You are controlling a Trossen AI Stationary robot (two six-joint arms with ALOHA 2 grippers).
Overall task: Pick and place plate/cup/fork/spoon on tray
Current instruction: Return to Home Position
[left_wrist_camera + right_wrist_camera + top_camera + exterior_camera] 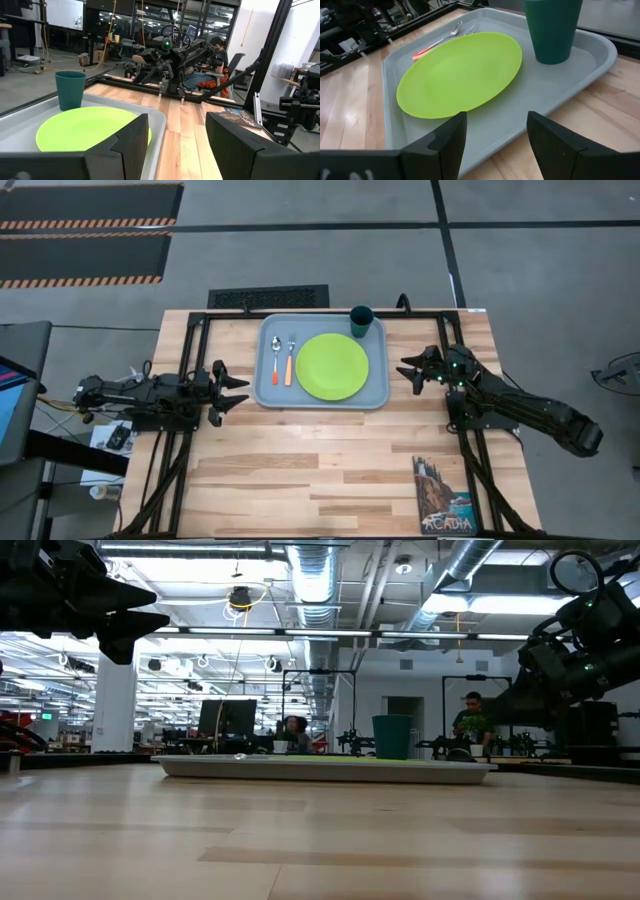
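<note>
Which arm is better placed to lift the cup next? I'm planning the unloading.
Probably the right: its open gripper hangs beside the tray edge nearest the cup; the left gripper is farther.

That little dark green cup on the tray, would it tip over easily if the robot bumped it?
Probably, if knocked near its rim: the cup stands upright, taller than wide and narrowing toward its base. It looks like thin plastic, so likely light and apt to slide on the smooth tray. Once tipped, its round wall would probably let it roll.
</note>
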